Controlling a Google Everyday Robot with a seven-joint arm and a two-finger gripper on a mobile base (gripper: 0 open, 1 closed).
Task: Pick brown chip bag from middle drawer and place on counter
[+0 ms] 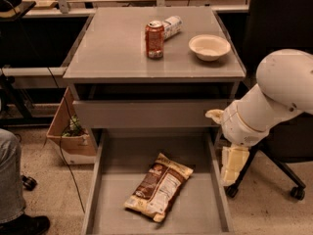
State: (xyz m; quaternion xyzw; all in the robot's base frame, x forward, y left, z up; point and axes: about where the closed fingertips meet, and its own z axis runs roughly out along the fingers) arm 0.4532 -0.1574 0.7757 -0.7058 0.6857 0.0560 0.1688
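Observation:
The brown chip bag [159,186] lies flat in the open middle drawer [110,180], tilted, with its white label panel facing up. The grey counter [112,48] tops the cabinet above it. My gripper [233,165] hangs down from the white arm [274,97] at the drawer's right wall, to the right of the bag and clear of it. It holds nothing.
On the counter stand a red soda can [155,39], a white-labelled can [171,26] lying behind it, and a white bowl [209,47]. The upper drawer front [146,113] is pushed in. A black office chair [288,146] stands right. A cardboard box [71,136] and a person's leg [10,177] are on the left.

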